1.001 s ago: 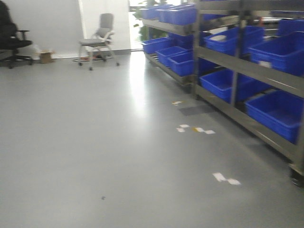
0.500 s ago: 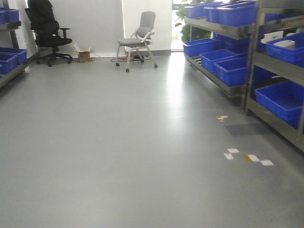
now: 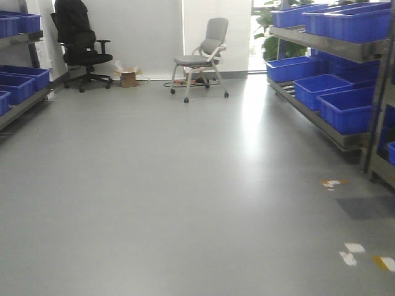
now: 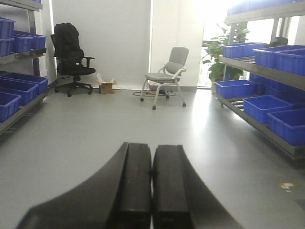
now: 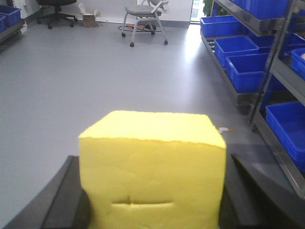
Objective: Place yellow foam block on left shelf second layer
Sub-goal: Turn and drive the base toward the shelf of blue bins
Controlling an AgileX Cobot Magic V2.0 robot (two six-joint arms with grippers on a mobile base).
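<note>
The yellow foam block (image 5: 152,174) fills the lower middle of the right wrist view. It is pinched by the right end effector (image 5: 153,191), whose dark fingers (image 5: 64,200) press against its sides at 9 and 3 o'clock. The block's top face is flat. A short horizontal crease marks its near face, low down toward 6 o'clock.

In the left wrist view the left end effector (image 4: 152,160) rises from 6 o'clock. Its two black fingers (image 4: 136,181) are nearly closed, with only a narrow gap between them.

The front view looks down an aisle of grey floor (image 3: 154,185). The left shelf (image 3: 21,39) shows only at the frame's edge, from 9 to 10 o'clock. Its steel rails carry blue bins (image 3: 24,75) on at least two tiers, well apart from the block. How many tiers it has in all cannot be told. Along the other side, from 1 to 3 o'clock, runs a second steel rack (image 3: 321,46) loaded with more blue bins (image 3: 336,105).

At the far wall a black office chair (image 3: 80,43) stands at 11 o'clock. A small cardboard box (image 3: 128,78) sits on the floor just beside it, and a grey chair on casters (image 3: 203,55) stands at 12 o'clock. A potted plant (image 4: 218,59) stands past the far end of the second rack. White and yellow tape marks (image 3: 353,253) and a dark patch (image 3: 369,206) lie on the floor toward 4 o'clock.
</note>
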